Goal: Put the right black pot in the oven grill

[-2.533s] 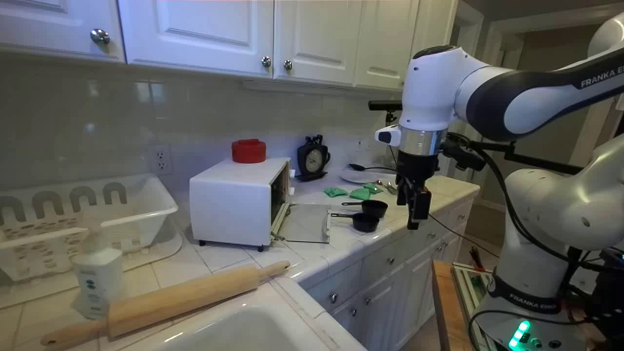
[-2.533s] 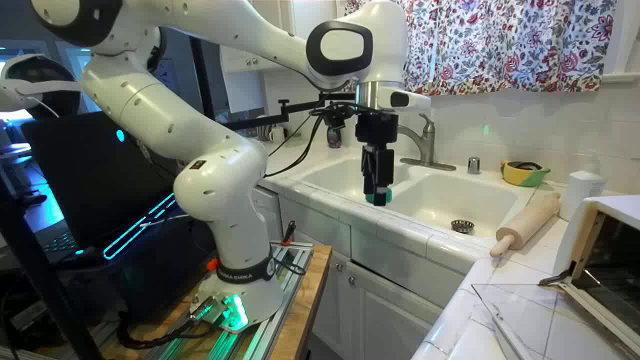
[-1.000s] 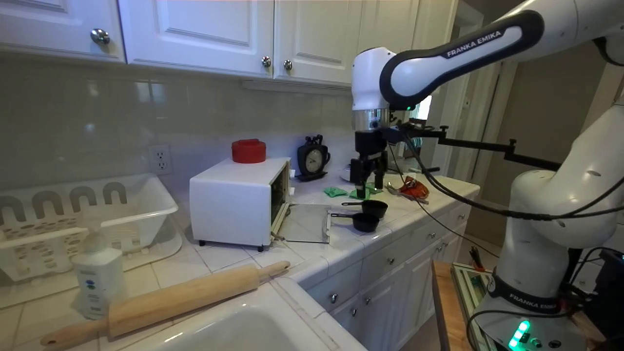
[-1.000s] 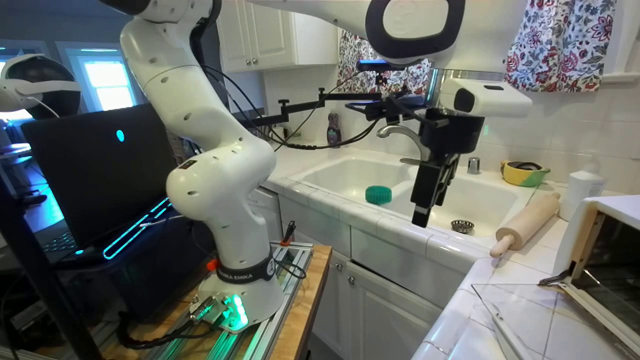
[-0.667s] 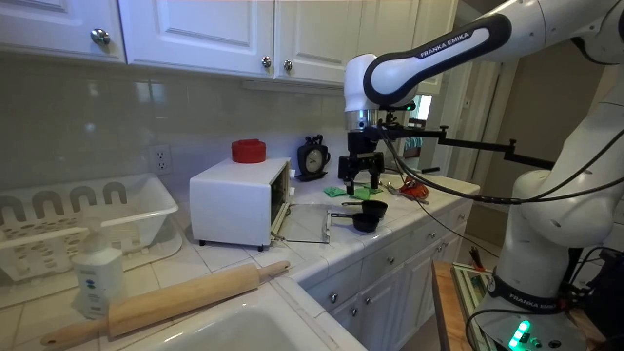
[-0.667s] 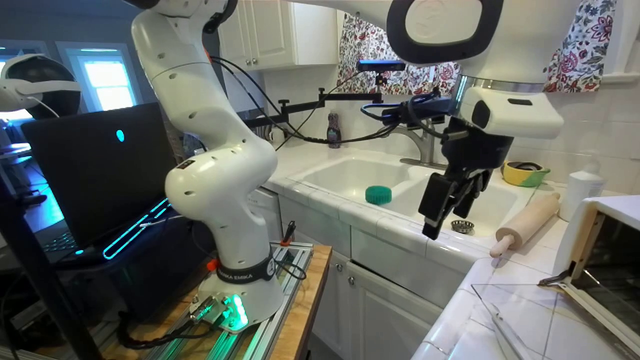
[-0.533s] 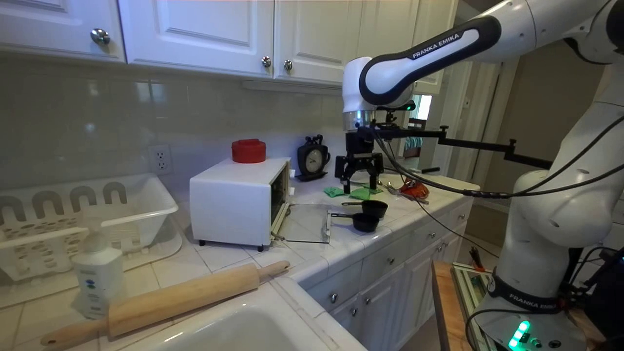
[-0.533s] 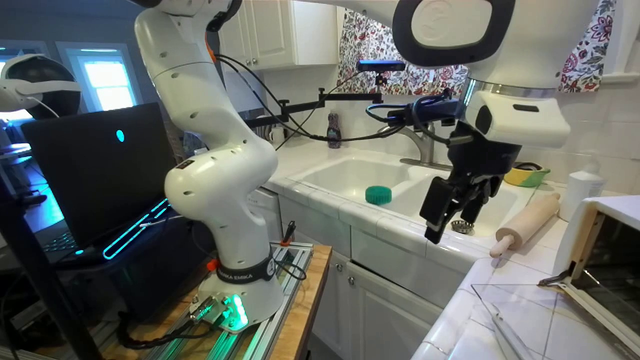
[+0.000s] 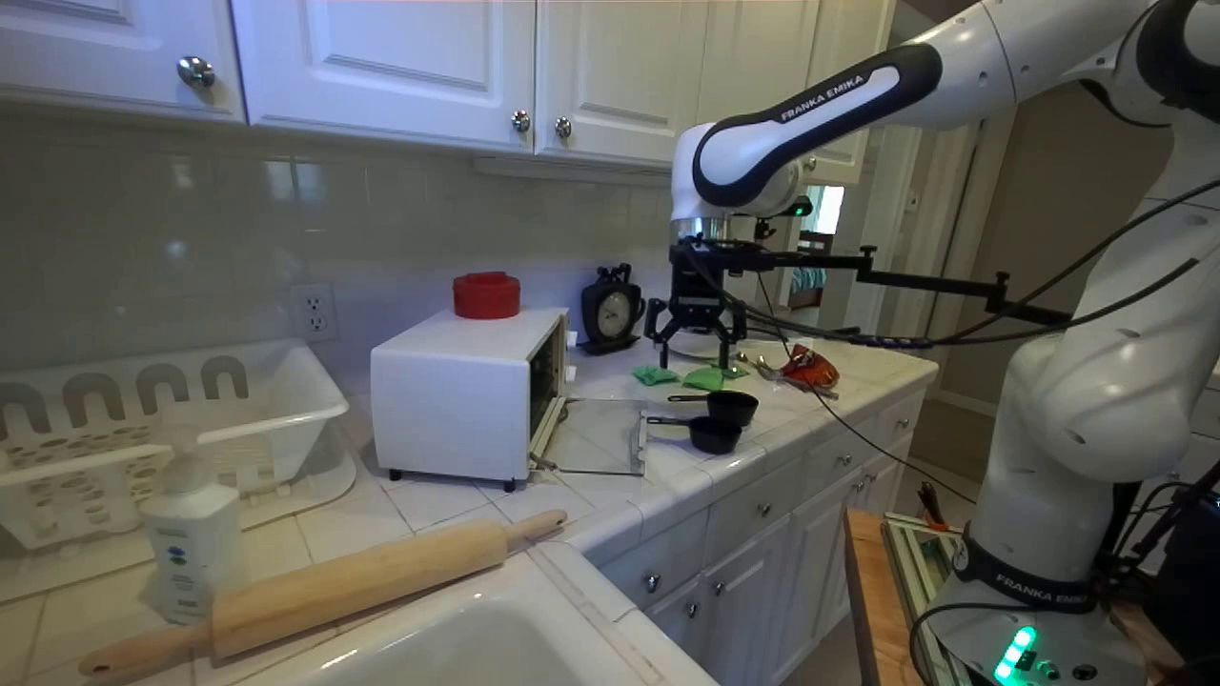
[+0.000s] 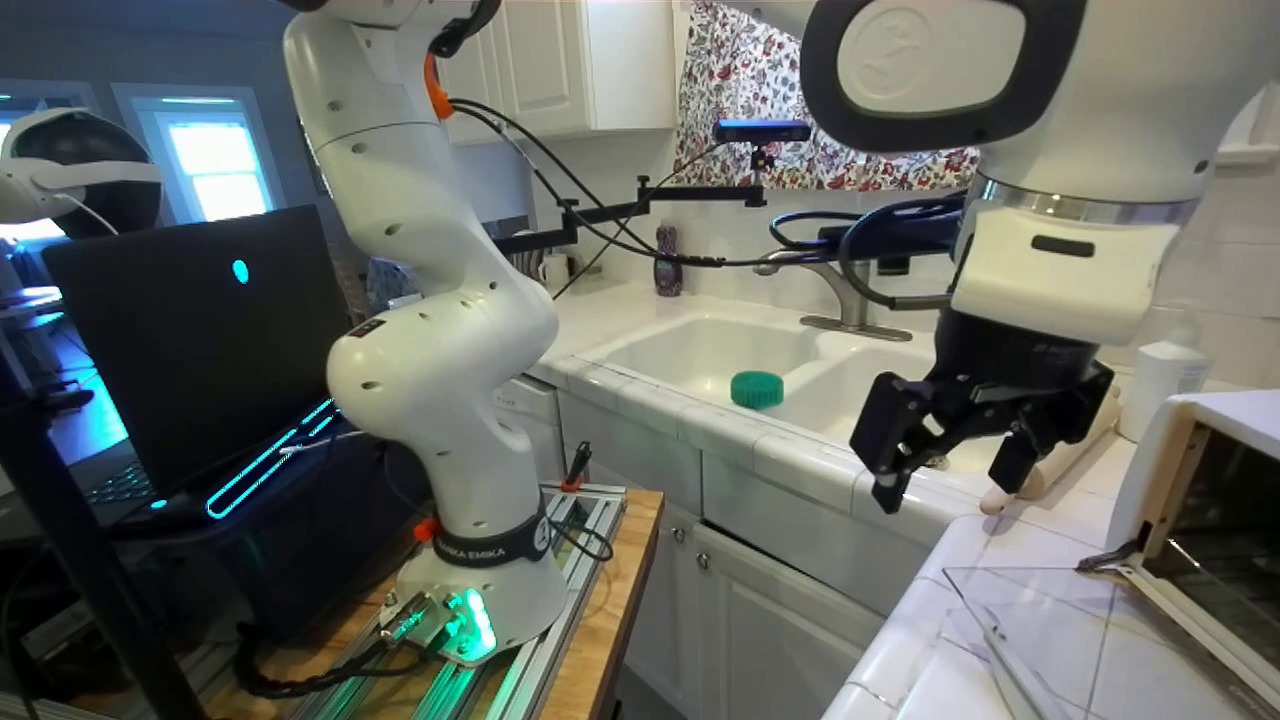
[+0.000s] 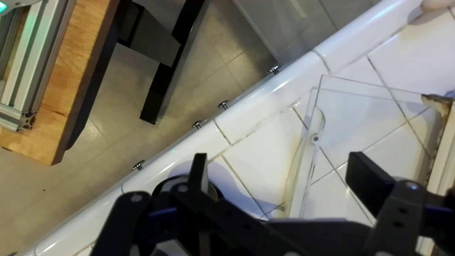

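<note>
At left in an exterior view, the white boxy toaster oven [image 9: 453, 408] has its glass door [image 9: 600, 435] lowered onto the white tiled surface [image 9: 672, 469]. Rightward, the jaws hang spread and empty; then, on the surface, the nearer round black pot [image 9: 715, 436] and the farther round black pot [image 9: 734, 408], probably the one meant. This seems the approach; next, align over that pot and descend. The wrist view catches part of one pot's rim [image 11: 161, 183]; an exterior view shows the oven's dark cavity [image 10: 1230, 530] but neither pot.

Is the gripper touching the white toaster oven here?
Apart. Both exterior views show counter between the gripper and the white toaster oven, its open glass door included.
</note>
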{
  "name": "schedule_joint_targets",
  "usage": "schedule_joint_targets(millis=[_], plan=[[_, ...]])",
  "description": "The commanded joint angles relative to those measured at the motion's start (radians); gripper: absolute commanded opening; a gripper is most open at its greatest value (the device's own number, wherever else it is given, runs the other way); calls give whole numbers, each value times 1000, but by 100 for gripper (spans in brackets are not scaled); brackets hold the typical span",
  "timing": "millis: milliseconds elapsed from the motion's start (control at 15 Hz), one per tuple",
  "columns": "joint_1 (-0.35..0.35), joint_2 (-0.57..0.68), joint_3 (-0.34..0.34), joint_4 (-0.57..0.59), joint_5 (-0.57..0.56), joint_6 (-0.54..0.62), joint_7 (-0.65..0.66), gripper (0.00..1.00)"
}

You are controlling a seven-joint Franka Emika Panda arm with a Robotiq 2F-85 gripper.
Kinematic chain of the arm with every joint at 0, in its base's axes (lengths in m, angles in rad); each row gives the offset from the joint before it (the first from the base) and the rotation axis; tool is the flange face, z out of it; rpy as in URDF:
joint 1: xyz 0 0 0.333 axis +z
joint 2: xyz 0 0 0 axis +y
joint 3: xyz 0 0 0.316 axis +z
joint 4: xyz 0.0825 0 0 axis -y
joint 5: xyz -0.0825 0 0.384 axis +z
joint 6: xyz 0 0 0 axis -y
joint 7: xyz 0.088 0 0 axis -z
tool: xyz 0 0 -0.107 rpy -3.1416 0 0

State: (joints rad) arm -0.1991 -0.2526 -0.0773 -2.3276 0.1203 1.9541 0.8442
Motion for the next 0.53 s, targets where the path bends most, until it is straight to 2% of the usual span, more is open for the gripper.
schedule_joint_targets(millis=[0,467], plan=[[-10,10,-4,9,38,60,153,100],[-69,-2,-18,-31,-44,228,450,100]])
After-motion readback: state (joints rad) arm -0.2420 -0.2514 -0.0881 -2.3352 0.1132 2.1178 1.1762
